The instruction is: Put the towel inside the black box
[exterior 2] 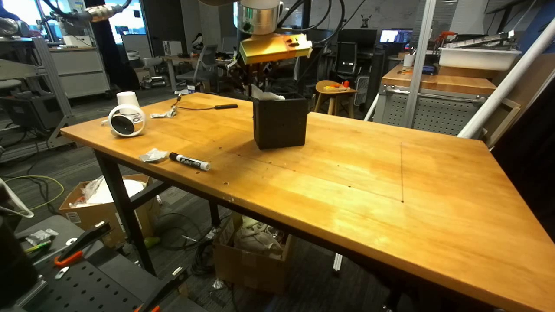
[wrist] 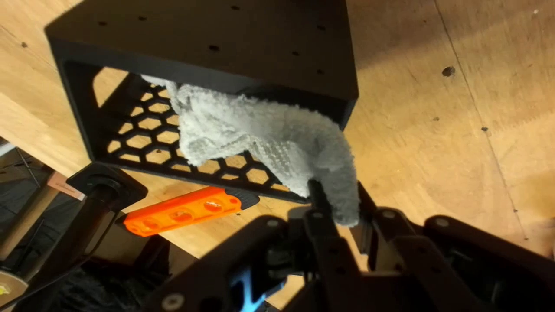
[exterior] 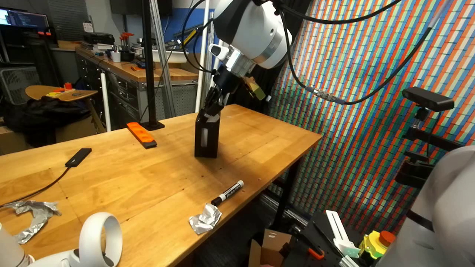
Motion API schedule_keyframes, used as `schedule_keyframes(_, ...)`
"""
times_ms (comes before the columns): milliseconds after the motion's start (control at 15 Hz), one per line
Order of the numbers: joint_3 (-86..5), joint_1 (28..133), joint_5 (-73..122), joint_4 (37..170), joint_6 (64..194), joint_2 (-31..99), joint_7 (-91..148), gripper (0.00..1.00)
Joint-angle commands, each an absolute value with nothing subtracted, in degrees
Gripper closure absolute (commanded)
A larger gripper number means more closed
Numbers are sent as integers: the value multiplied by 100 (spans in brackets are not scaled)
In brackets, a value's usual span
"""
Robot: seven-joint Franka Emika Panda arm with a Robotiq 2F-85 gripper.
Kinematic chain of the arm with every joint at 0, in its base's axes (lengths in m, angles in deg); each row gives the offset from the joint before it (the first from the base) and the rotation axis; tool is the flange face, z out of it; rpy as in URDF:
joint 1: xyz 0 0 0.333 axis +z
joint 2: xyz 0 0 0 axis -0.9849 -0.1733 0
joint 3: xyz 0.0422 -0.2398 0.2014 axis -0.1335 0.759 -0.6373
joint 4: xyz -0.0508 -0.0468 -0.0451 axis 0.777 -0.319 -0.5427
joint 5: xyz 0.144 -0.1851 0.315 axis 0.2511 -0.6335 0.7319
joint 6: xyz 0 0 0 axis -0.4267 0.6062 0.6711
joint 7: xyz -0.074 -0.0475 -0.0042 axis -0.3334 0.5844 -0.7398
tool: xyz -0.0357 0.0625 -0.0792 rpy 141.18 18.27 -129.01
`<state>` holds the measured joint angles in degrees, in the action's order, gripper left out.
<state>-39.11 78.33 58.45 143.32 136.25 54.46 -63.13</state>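
The black box stands upright on the wooden table, its top open. In the wrist view the black box shows its open mouth and a wall with hexagonal holes. The white fluffy towel lies partly inside that mouth and drapes over the rim at one corner. A bit of towel pokes above the box in an exterior view. My gripper has its fingers pressed on both sides of a folded towel edge, just outside the box rim. How far down the towel reaches inside is hidden.
An orange block and a black pole base sit beyond the box. A marker, crumpled foil and a white controller lie elsewhere on the table. The table's front edge runs past the marker.
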Motion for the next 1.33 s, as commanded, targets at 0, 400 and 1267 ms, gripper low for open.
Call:
schedule_keyframes(0, -3892, 7847, 6092, 14270, 13712, 5425, -6535, 99)
schedule_keyframes(400, -3902, 7856, 6243, 14151, 13855, 5353, -6651, 97)
schedule_keyframes(1267, -4046, 7744, 5960, 13489, 14476, 4790, -6517, 97)
